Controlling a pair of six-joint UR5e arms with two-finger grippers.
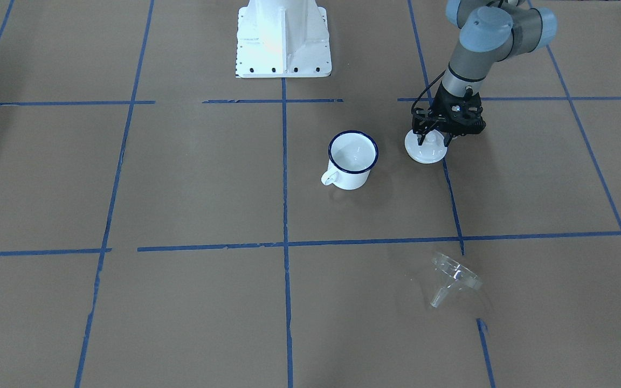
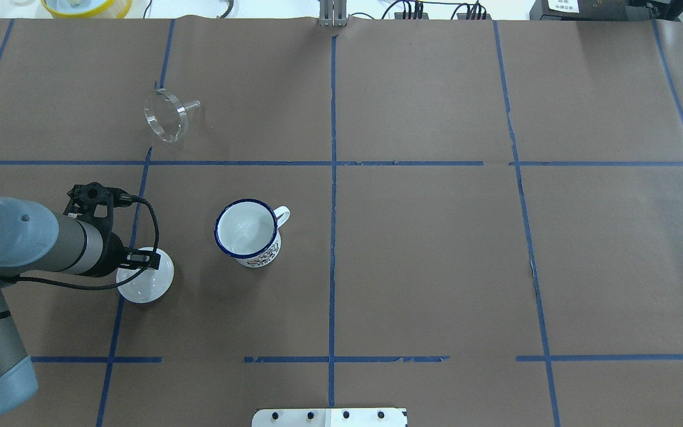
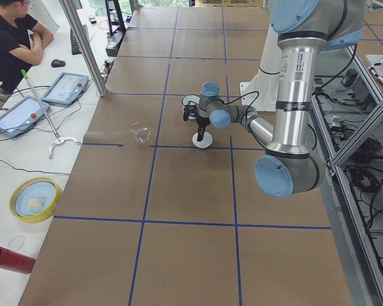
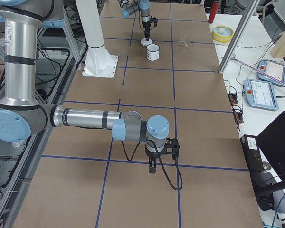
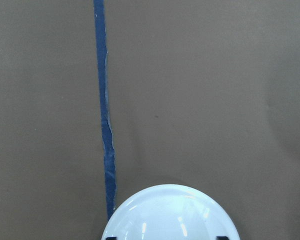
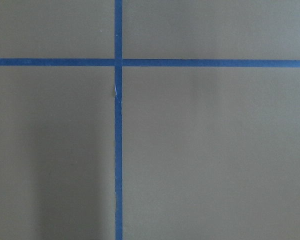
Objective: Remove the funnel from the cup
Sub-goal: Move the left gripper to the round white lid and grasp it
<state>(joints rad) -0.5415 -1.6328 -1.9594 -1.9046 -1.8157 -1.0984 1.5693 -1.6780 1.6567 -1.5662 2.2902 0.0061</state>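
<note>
The clear funnel lies on its side on the brown table, apart from the cup; it also shows in the overhead view. The white cup with a dark blue rim stands upright and empty. My left gripper is open, its fingers spread just above a white round lid beside the cup, also in the overhead view and the left wrist view. My right gripper shows only in the exterior right view, far from the cup; it is open.
The robot's white base stands at the table's robot side. Blue tape lines grid the table. A yellow dish and a red cylinder lie off the table, near a seated operator.
</note>
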